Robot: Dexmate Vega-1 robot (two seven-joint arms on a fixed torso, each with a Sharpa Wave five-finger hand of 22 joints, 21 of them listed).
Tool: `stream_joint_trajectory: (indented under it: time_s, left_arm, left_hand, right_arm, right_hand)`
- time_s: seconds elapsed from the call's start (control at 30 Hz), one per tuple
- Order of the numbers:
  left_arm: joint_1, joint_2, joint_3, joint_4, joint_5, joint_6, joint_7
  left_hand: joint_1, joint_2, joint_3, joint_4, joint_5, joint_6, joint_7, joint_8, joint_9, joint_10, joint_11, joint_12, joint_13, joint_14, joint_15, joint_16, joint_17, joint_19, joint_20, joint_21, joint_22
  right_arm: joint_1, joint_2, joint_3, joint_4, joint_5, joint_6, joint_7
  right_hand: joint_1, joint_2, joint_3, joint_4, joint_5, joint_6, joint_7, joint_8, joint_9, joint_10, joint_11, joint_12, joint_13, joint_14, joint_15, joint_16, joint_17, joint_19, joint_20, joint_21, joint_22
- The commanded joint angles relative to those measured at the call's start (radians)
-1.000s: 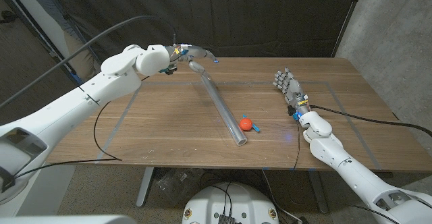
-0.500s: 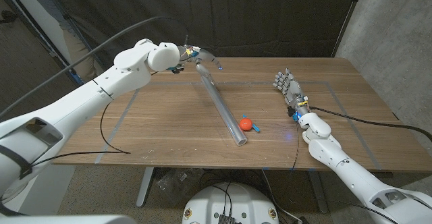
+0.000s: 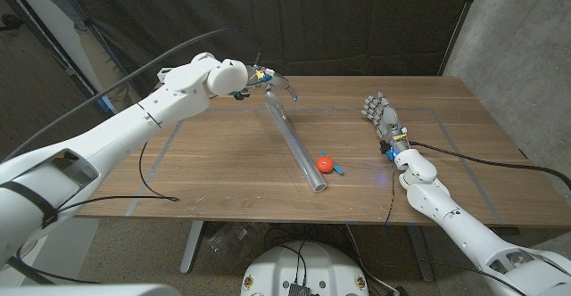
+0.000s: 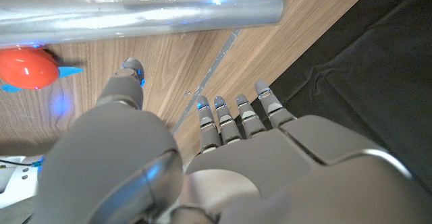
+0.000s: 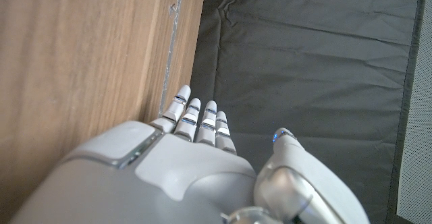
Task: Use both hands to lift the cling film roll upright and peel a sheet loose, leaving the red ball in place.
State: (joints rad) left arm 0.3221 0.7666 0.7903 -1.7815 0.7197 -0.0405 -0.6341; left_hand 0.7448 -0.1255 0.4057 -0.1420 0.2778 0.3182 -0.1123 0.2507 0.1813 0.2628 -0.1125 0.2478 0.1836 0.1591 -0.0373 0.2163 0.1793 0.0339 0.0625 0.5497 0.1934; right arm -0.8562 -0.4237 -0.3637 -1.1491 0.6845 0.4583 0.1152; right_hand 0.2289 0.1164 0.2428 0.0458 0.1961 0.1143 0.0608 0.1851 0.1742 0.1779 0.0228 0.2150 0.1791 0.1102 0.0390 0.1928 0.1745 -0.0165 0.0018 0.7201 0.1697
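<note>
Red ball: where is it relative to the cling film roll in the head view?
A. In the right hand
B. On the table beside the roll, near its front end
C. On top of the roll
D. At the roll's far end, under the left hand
B: the red ball sits on the table beside the roll near its front end, away from both hands.

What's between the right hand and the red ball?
Bare wood in the head view: nothing lies between the right hand and the red ball, apart from a faint tape line on the table.
</note>
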Motion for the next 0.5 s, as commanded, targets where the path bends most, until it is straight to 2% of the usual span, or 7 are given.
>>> stream_joint_trajectory:
  time_s: [0.03,0.13,0.5]
  left_arm:
    - [-0.016,-0.027,0.047,0.044,0.064,-0.046,-0.008]
    - [-0.010,-0.027,0.047,0.044,0.074,-0.053,0.003]
    - [0.034,-0.017,0.043,0.042,0.110,-0.073,0.067]
  left_hand:
    - [0.010,0.012,-0.004,-0.001,0.007,0.011,-0.003,-0.011,0.004,0.017,-0.025,-0.007,0.004,0.010,-0.045,-0.002,0.004,0.005,0.007,-0.006,0.001]
    - [0.013,0.013,-0.005,0.000,0.008,0.006,-0.008,-0.015,0.004,0.015,-0.019,-0.010,0.005,0.008,-0.049,-0.004,0.004,0.007,0.009,-0.006,0.001]
    - [0.026,0.019,-0.007,0.001,0.013,-0.029,-0.014,-0.036,0.005,0.014,-0.025,-0.017,0.005,0.004,-0.053,-0.009,0.004,0.009,0.006,-0.008,0.002]
  right_arm:
    - [0.008,0.008,-0.002,0.017,0.000,-0.003,-0.002]
    - [0.008,0.008,-0.003,0.017,0.000,-0.005,-0.002]
    - [0.001,0.004,-0.005,0.004,-0.002,-0.019,-0.012]
  right_hand:
    - [-0.005,-0.001,0.005,0.003,-0.001,0.008,-0.003,0.004,0.005,0.013,0.001,0.001,0.004,0.009,0.003,0.001,0.004,0.003,0.004,-0.002,0.006]
    - [-0.006,-0.001,0.005,0.004,-0.001,0.008,-0.002,0.005,0.005,0.014,0.001,0.001,0.004,0.011,0.005,0.002,0.004,0.004,0.003,-0.004,0.006]
    - [-0.008,-0.001,0.005,0.004,-0.001,0.009,0.000,0.004,0.005,0.016,0.003,0.001,0.004,0.021,0.009,0.004,0.004,0.009,0.005,-0.007,0.006]
